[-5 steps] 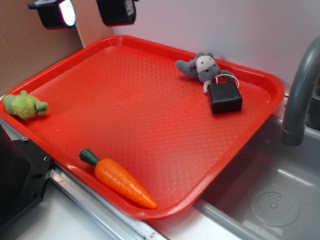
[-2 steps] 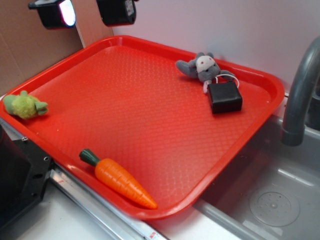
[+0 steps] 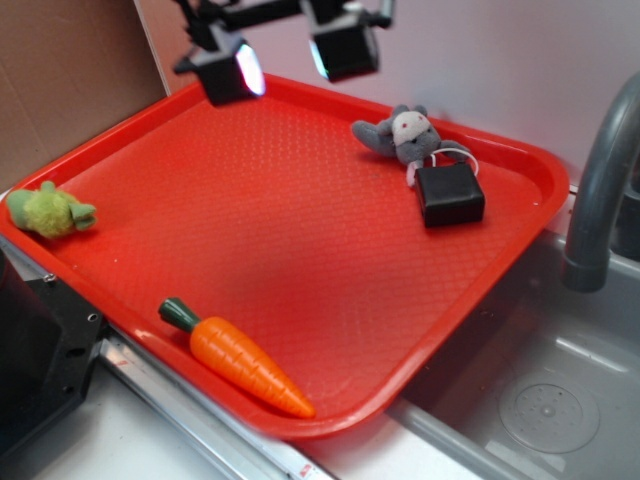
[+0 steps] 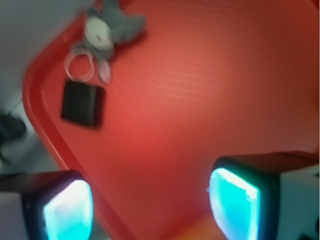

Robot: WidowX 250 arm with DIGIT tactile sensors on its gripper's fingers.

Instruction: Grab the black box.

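The black box point(image 3: 450, 194) lies on the red tray point(image 3: 250, 210) near its far right corner, touching the grey plush toy point(image 3: 400, 133). In the wrist view the black box point(image 4: 83, 103) shows at upper left, below the plush toy point(image 4: 107, 30). My gripper point(image 3: 287, 60) hangs open above the tray's far edge, well left of the box, with nothing between its glowing pads point(image 4: 233, 202). The gripper point(image 4: 150, 207) frames bare tray point(image 4: 200, 90) in the wrist view.
An orange carrot point(image 3: 240, 360) lies at the tray's near edge. A green plush point(image 3: 48, 210) sits at the left rim. A grey faucet point(image 3: 600, 180) and a sink point(image 3: 540, 400) are to the right. Cardboard point(image 3: 60, 80) stands at the left.
The gripper has moved right and down into view, from the top left corner to above the tray's far edge. Nothing on the tray has shifted.
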